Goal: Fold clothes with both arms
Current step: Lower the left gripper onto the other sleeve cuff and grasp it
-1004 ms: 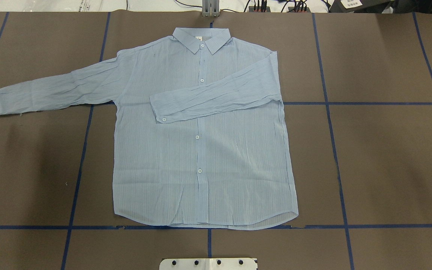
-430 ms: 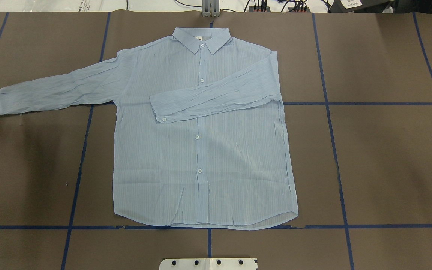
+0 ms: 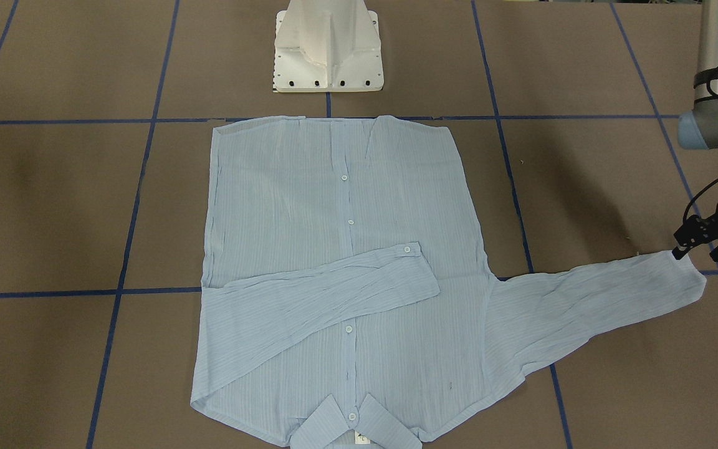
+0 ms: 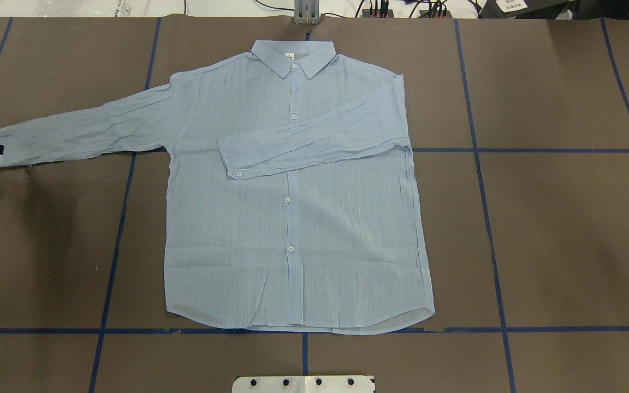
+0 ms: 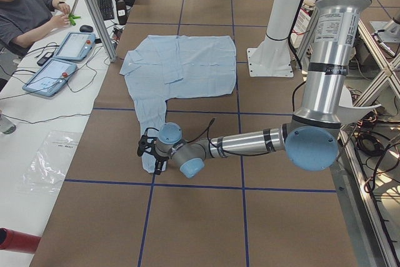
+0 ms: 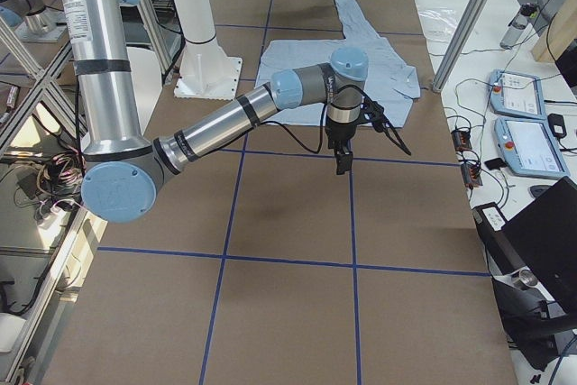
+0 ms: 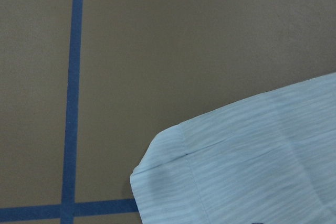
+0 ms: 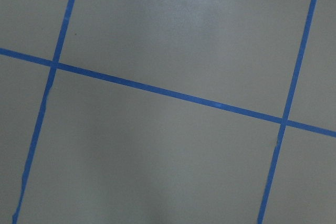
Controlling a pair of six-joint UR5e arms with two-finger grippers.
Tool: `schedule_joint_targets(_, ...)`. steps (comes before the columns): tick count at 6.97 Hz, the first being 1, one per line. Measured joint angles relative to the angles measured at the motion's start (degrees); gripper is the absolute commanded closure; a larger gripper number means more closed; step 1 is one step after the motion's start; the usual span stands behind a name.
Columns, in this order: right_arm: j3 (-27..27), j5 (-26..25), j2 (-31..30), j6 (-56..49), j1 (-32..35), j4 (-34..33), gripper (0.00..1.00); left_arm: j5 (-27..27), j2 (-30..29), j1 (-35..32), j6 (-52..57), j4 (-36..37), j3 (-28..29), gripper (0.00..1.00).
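Left gripper [image 3: 700, 251] hangs at the cuff [image 7: 173, 171] of the outstretched sleeve [image 4: 85, 131], jaws spread and holding nothing. Contact with the fabric cannot be determined. Right gripper [image 6: 343, 161] points down over bare table [image 4: 555, 234], well apart from the shirt [image 4: 292, 229]; how far it is open cannot be told.

Shirt lies flat, front up and buttoned, at mid-table, with the collar [image 4: 294, 57] on the far side from the robot and the hem [image 4: 347, 329] nearest the white base [image 4: 303, 383]. Fabric is thin and light blue, with faint lengthwise stripes and fine creases, heaviest on both sleeves. Small round white buttons [image 4: 291, 249] run down the front. Collar is pointed, with a small label [image 4: 288, 54] inside the neck. Folded sleeve [image 4: 314, 144] lies slantwise across the chest, its cuff ending just past the button line. Hem curves up at the side.

Table surface is matte brown paper, marked into rectangles by blue tape [image 4: 538, 150].
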Motion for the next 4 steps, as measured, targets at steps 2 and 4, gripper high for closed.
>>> schedule_joint_targets(2,0.1,0.1,0.0,0.0,0.0,0.0,0.0,0.3,0.2,1.0,0.0,-0.1,0.1,0.3)
schedule_joint_targets(4,0.2,0.8,0.1,0.1,0.0,0.0,0.0,0.5,0.4,1.2,0.0,-0.1,0.2,0.31)
